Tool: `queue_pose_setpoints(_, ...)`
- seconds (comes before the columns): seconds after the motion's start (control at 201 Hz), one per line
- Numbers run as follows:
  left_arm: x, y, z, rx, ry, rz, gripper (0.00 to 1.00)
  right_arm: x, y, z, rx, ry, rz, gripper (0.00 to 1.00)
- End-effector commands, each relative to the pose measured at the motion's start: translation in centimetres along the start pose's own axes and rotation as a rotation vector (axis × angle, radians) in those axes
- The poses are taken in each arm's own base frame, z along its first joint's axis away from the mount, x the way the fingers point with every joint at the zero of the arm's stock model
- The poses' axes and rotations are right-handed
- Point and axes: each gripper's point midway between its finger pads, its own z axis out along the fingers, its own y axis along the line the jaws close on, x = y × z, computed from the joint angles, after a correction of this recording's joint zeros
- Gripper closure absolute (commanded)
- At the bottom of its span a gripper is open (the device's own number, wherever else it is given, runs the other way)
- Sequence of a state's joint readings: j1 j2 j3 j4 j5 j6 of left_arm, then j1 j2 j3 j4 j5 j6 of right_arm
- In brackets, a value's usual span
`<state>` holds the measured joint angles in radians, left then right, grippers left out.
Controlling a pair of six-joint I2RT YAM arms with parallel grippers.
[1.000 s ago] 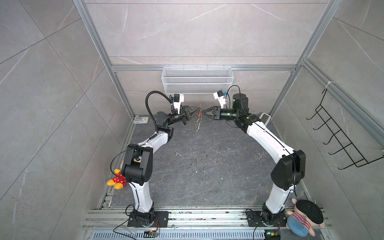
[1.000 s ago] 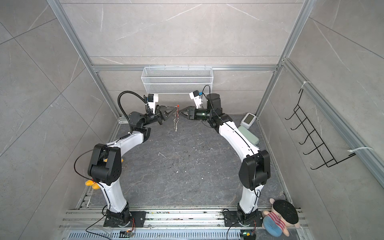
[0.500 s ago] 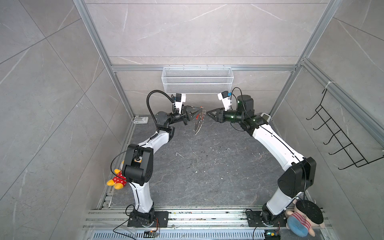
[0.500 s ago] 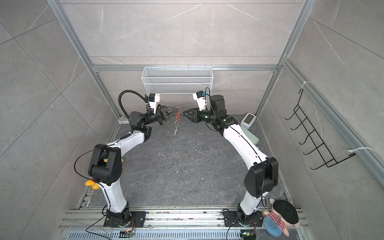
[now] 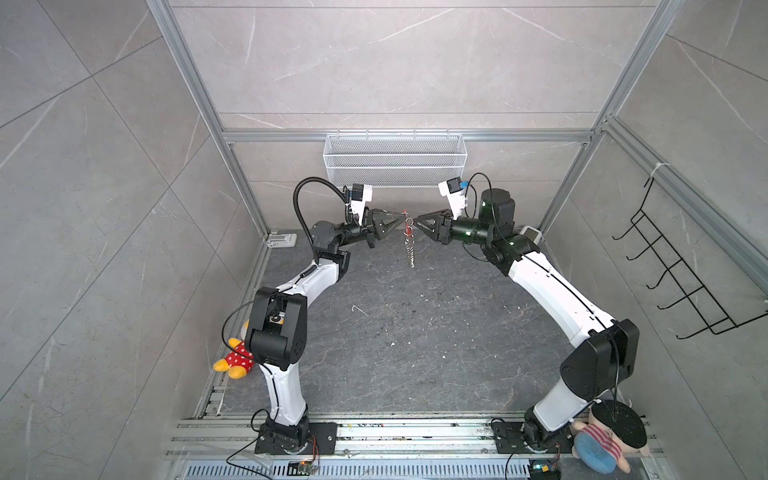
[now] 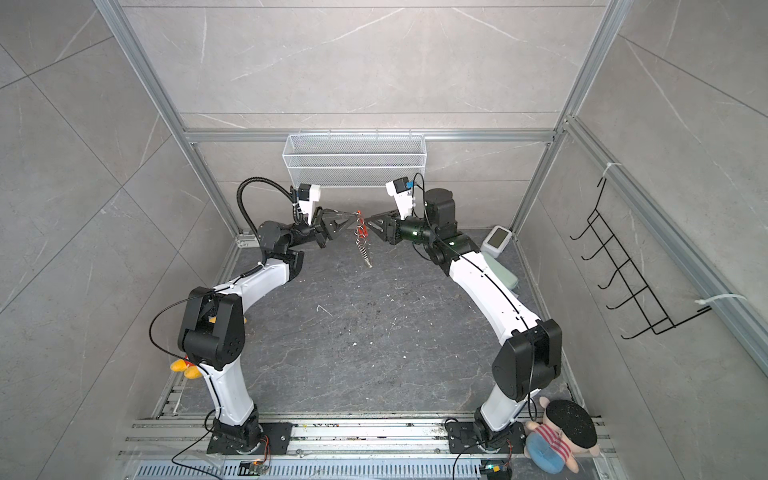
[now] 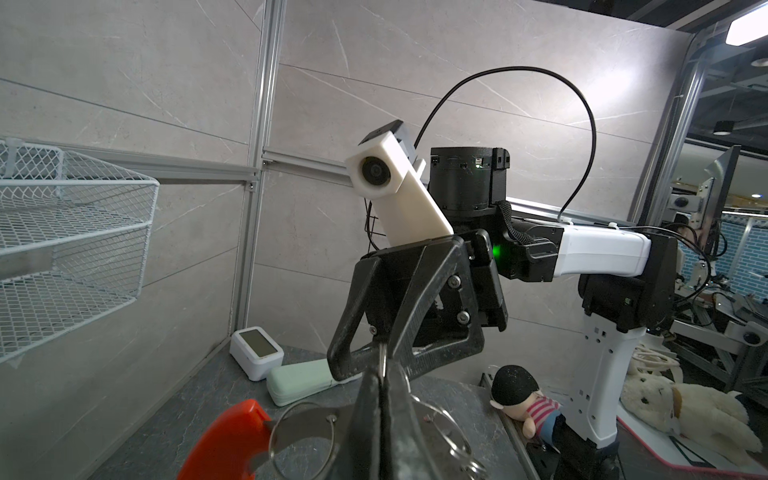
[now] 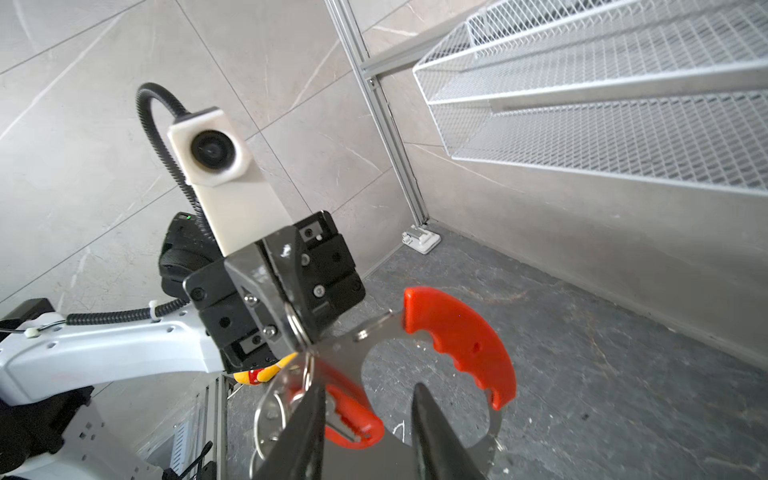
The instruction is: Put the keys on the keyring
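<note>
Holding the keyring (image 8: 457, 340) up over the counter (image 5: 415, 332) by a loop (image 8: 296, 328) pinched tight in the left fingers (image 7: 368, 424), keys (image 8: 353, 419) seemingly hanging on it already beside the spread right fingers (image 8: 307, 428), so likely almost done.

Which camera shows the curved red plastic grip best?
The right wrist view: the curved red plastic grip is large and sharp. The left wrist view crops it; both top views show a red speck.

Both the left arm (image 5: 307, 282) and right arm (image 5: 552, 291) have white link shells, black joint housings and black base plates (image 5: 295, 440). The left claw (image 5: 401, 214) and right claw (image 5: 416, 220) are black triangular frames with silver screws (image 7: 454, 281). White wrist-camera blocks (image 5: 360, 195); ribbed black hose (image 5: 316, 179) left, thin black cable (image 7: 519, 68) right.
</note>
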<state>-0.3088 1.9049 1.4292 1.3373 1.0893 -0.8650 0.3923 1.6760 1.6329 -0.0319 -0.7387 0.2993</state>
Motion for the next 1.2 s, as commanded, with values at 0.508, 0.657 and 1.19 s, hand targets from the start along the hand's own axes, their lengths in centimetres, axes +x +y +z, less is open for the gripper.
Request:
queue_pose_setpoints(0.508,-2.2,-1.5,0.6,0.055,-0.024,0.076,1.0,-0.6,1.9,1.7,-0.152,-0.03,-0.019,0.64)
queue_pose_setpoints(0.657,-2.3,-1.7,0.6,0.057,-0.025,0.076,1.0,-0.2,1.9,2.1,-0.161,-0.021,-0.017,0.68)
queue_pose_setpoints(1.19,-1.3,-1.4,0.7,0.066,-0.007,0.057,1.0,0.0,2.1,1.8,-0.12,-0.005,-0.059,1.0)
